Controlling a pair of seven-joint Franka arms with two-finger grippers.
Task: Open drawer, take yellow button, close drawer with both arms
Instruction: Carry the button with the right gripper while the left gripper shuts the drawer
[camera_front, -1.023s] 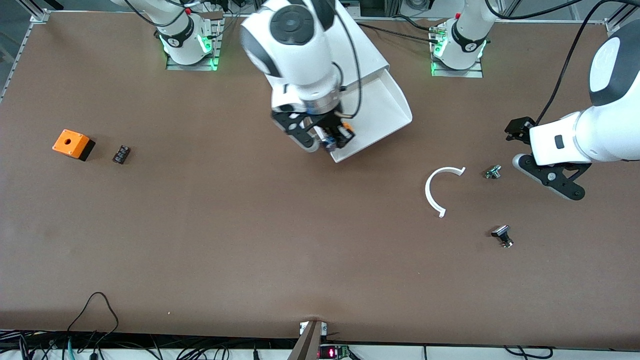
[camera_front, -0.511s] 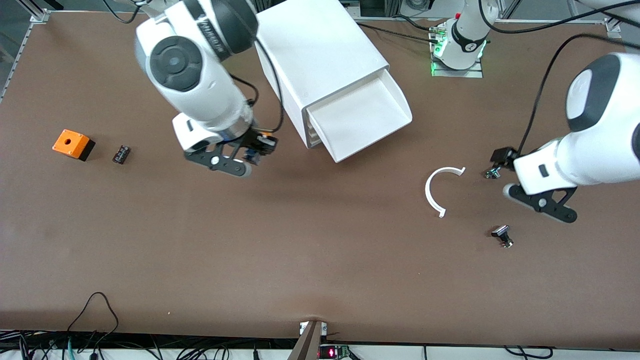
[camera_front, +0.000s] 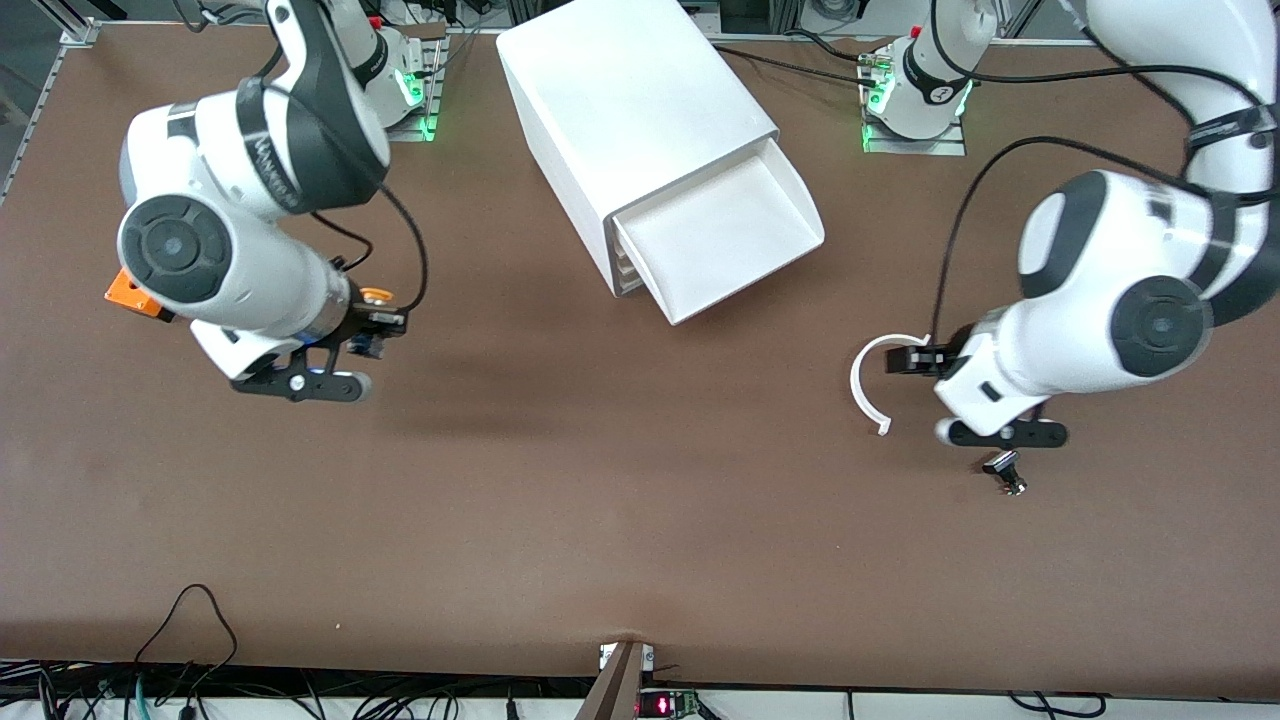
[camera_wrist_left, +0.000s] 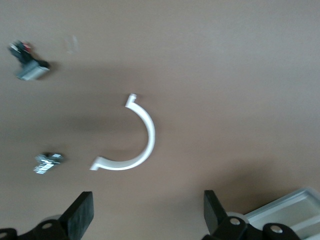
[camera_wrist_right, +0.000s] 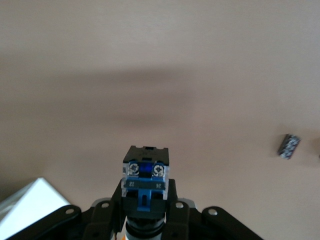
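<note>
The drawer (camera_front: 735, 235) stands pulled out of the white cabinet (camera_front: 640, 100), and its tray looks bare. My right gripper (camera_front: 362, 350) is shut on the button (camera_front: 376, 296), with its orange cap upward, over bare table between the cabinet and the orange box. In the right wrist view the button's blue base (camera_wrist_right: 145, 181) sits between the fingers of the right gripper (camera_wrist_right: 145, 212). My left gripper (camera_front: 925, 395) is open and empty, over the table beside a white C-shaped ring (camera_front: 862, 385). In the left wrist view the left gripper (camera_wrist_left: 148, 220) has its fingers wide apart.
An orange box (camera_front: 122, 290) is mostly hidden under the right arm. A small black block (camera_wrist_right: 288, 146) lies nearby. A black-capped piece (camera_front: 1003, 468) lies near the left gripper; it also shows in the left wrist view (camera_wrist_left: 29, 66), with a small silver part (camera_wrist_left: 48, 163) and the ring (camera_wrist_left: 140, 145).
My right gripper carried the button from above the drawer toward the right arm's end of the table. My left gripper swung in over the table to beside the white ring.
</note>
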